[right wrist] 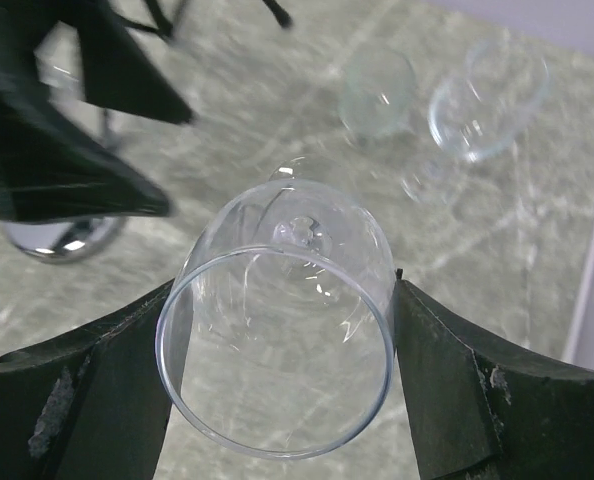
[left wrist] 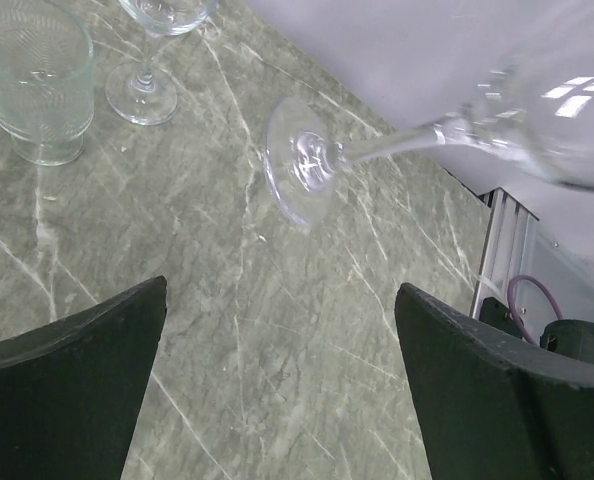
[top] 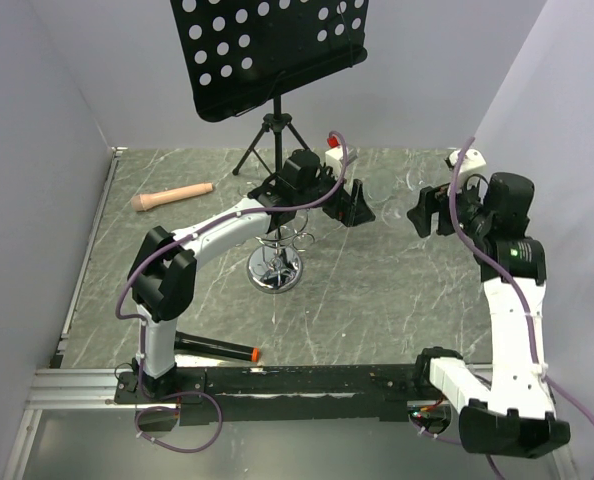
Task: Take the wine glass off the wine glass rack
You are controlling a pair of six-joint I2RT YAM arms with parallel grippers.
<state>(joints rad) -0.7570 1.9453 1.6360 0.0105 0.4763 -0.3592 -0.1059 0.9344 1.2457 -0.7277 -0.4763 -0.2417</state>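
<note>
Pale walls (top: 37,150), marbled grey tabletop (top: 377,300)

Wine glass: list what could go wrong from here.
1. The wine glass lies sideways, gripped only across its smooth round bowl by the right gripper; it could slip out, or crack if squeezed harder.
2. The left gripper has its jaws open close to the glass's foot and stem; either arm moving could knock them.
3. A ribbed tumbler and a second wine glass stand on the table nearby; setting down there risks a collision.
</note>
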